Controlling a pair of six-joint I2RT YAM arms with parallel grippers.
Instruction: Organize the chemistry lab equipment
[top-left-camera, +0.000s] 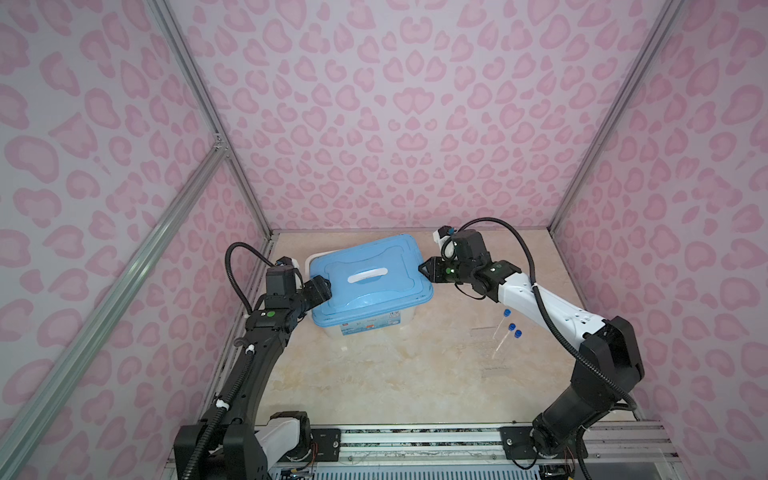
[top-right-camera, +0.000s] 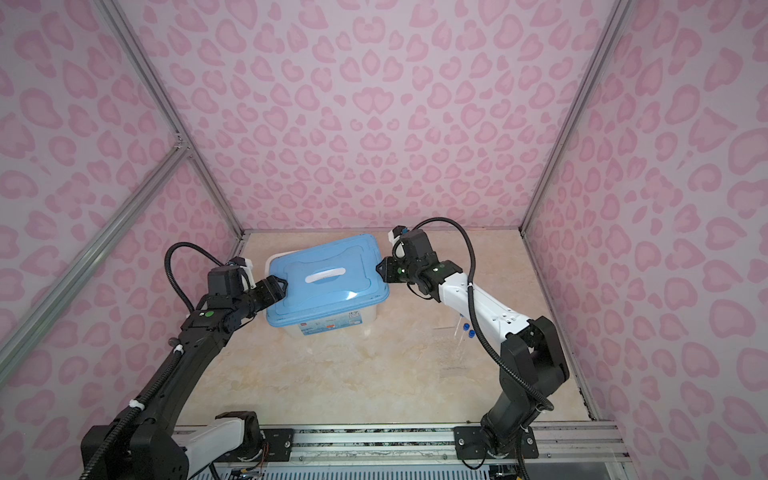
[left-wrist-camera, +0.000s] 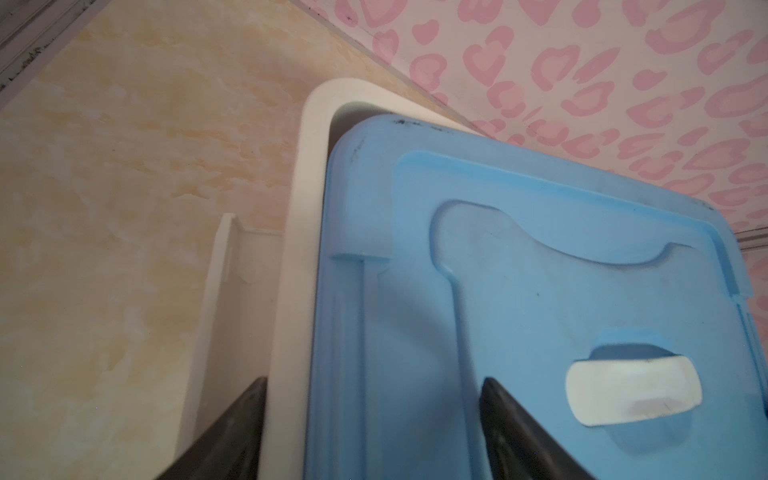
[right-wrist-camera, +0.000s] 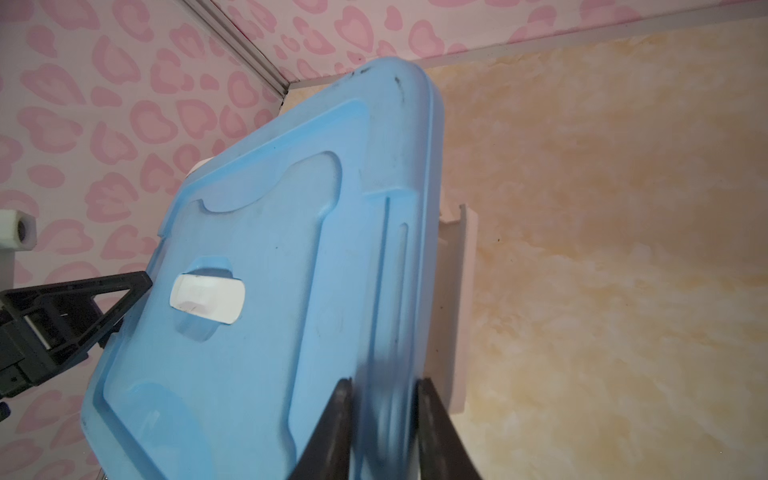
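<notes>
**Blue lid** (top-left-camera: 374, 301): sits askew on the white bin (left-wrist-camera: 297, 216), directly ahead of both tools.
**Right tool** (right-wrist-camera: 384, 380): clenched on the lid's rim.
**Left tool** (left-wrist-camera: 374, 380): released and spread wide, straddling the bin rim and the lid edge on the opposite side.
**Three clear tubes with blue caps** (top-left-camera: 512, 326): lie on the surface (top-left-camera: 374, 374) outside the bin, well behind the right tool and beside its forearm.
**Handling note:** the step is probably lifting the lid. The left tool should pinch the lid edge alone, not the bin rim. Raise both sides level and set the lid down away from the tubes.
</notes>
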